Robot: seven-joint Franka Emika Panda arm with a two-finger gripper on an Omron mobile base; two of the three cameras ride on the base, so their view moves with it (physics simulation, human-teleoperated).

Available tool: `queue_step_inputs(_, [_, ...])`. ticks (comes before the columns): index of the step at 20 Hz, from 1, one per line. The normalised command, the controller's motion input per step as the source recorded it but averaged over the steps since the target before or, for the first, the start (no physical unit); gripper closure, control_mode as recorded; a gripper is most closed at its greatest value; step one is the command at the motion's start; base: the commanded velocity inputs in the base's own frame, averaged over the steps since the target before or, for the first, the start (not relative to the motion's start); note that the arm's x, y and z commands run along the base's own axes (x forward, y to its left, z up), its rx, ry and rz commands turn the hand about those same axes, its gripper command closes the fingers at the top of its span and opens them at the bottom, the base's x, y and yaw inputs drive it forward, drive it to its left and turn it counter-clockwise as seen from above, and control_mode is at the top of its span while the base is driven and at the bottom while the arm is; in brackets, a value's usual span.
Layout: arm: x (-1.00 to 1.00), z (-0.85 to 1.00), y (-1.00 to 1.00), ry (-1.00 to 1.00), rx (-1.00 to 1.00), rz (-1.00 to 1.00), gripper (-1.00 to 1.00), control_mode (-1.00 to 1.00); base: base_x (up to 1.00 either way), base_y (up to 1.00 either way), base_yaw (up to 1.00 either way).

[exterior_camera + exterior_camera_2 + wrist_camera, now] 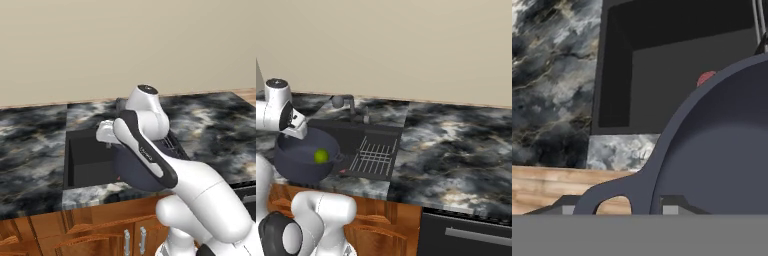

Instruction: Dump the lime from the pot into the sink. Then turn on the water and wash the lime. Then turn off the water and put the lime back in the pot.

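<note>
Marbled dark stone counter (456, 145) runs under a plain beige wall, with wood cabinet fronts (90, 235) below and a black sink (82, 160) set in. The gripper's fingers are wide apart around the pot's loop handle (612, 197), holding it at the sink's front edge. The lime (320, 156) sits inside the pot. Judgement: tip the pot steadily toward the basin, rim well over the opening, so the lime clears the wire rack (376, 156) and counter lip.
</note>
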Motion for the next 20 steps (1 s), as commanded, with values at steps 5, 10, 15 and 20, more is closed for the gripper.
queue_step_inputs(5, [0.0, 0.0, 0.79, 0.0, 0.03, 0.0, 1.0, -1.0, 0.0, 0.0, 0.0])
queue_step_inputs(10, [0.09, 0.0, 0.7, 0.0, 0.07, 0.0, 1.0, -1.0, 0.0, 0.0, 0.0])
queue_step_inputs(15, [0.45, 0.0, 0.55, 0.0, 0.12, 0.0, 1.0, -1.0, 0.0, 0.0, 0.0])
queue_step_inputs(20, [0.64, 0.0, 0.44, 0.0, 0.14, 0.0, 1.0, -1.0, 0.0, 0.0, 0.0])
